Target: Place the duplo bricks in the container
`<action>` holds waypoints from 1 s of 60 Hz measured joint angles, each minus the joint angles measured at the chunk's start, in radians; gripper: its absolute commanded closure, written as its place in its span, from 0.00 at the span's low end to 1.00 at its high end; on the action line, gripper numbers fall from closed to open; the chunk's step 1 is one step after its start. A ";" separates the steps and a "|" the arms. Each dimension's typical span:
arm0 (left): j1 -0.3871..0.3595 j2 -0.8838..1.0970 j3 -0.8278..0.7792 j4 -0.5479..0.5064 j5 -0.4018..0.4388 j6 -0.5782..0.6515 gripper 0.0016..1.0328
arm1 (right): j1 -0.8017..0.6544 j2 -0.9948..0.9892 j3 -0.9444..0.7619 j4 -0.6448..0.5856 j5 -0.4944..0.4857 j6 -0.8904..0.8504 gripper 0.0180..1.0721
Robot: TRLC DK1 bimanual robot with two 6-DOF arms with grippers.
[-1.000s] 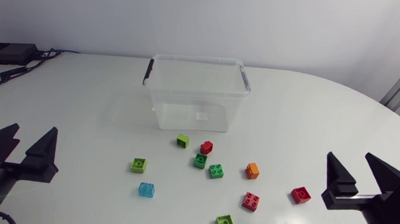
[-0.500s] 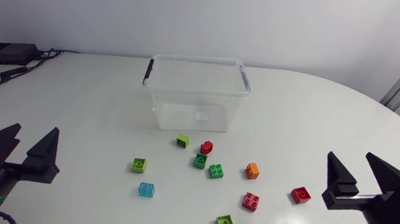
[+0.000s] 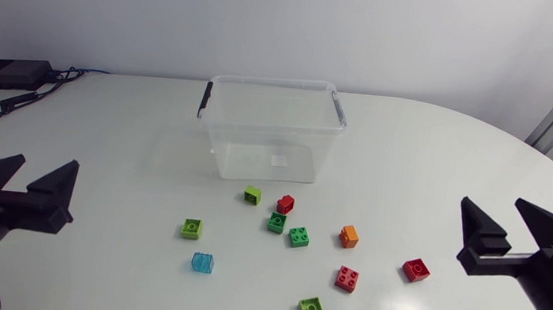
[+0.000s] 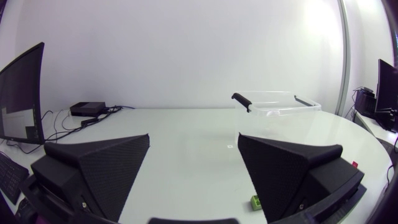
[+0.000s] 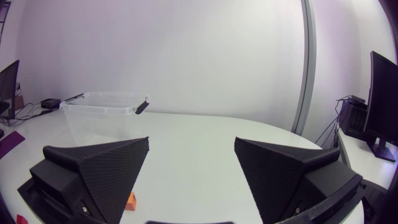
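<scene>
Both arms shift slightly outward since a moment ago: the left tool (image 3: 49, 164) slides toward its side edge and higher, and the right tool (image 3: 491, 202) edges toward its own side. Both tools have fingers wide apart and hold nothing. The duplo bricks (image 3: 298, 236) are unmoved, scattered on the tabletop (image 3: 107, 140) just in front of the clear container (image 3: 270, 124), with none visible inside. No pick seems to have started, so the whole task likely remains.

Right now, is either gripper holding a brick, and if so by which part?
Nothing is held. The left gripper and right gripper are both open and empty; the duplo bricks lie on the table.
</scene>
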 measured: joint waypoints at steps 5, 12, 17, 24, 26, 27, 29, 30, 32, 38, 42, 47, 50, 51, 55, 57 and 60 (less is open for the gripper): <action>-0.013 0.117 0.079 -0.033 0.000 -0.010 0.04 | 0.000 0.063 0.048 -0.026 0.000 0.000 0.05; -0.034 0.313 0.209 -0.145 0.000 -0.010 0.04 | 0.000 0.170 0.116 -0.073 -0.002 0.000 0.05; -0.055 0.457 0.309 -0.248 0.000 -0.005 0.04 | 0.000 0.247 0.162 -0.110 -0.005 0.000 0.05; -0.106 0.647 0.433 -0.361 0.000 0.050 0.04 | 0.000 0.350 0.220 -0.159 -0.008 0.000 0.05; -0.119 0.690 0.458 -0.375 -0.001 0.076 0.04 | 0.000 0.373 0.234 -0.172 -0.008 0.000 0.05; -0.124 0.707 0.467 -0.380 0.000 0.083 0.05 | 0.000 0.383 0.239 -0.176 -0.008 0.000 0.05; -0.135 0.747 0.486 -0.386 0.000 0.109 0.05 | 0.000 0.405 0.251 -0.189 -0.012 0.001 0.05; -0.141 0.768 0.497 -0.388 0.001 0.126 0.05 | -0.002 0.416 0.258 -0.197 -0.016 0.003 0.05; -0.154 0.809 0.516 -0.397 0.005 0.158 0.05 | -0.006 0.435 0.269 -0.208 -0.029 0.004 0.05; -0.191 0.934 0.562 -0.404 0.028 0.270 0.05 | -0.027 0.472 0.289 -0.241 -0.061 0.010 0.05; -0.205 1.010 0.579 -0.405 0.036 0.339 0.05 | -0.036 0.489 0.297 -0.269 -0.080 0.017 0.05; -0.210 1.083 0.596 -0.409 0.061 0.415 0.05 | -0.047 0.510 0.309 -0.304 -0.112 0.019 0.05; -0.211 1.122 0.608 -0.411 0.078 0.469 0.05 | -0.053 0.527 0.324 -0.343 -0.132 0.018 0.05; -0.212 1.131 0.610 -0.411 0.080 0.484 0.05 | -0.054 0.533 0.328 -0.354 -0.135 0.018 0.05; -0.222 1.159 0.613 -0.411 0.102 0.563 0.05 | -0.060 0.563 0.354 -0.394 -0.173 0.018 0.05; -0.227 1.168 0.613 -0.411 0.112 0.599 0.05 | -0.063 0.576 0.365 -0.406 -0.188 0.018 0.05; -0.237 1.184 0.613 -0.411 0.130 0.663 0.06 | -0.067 0.599 0.385 -0.435 -0.200 0.017 0.05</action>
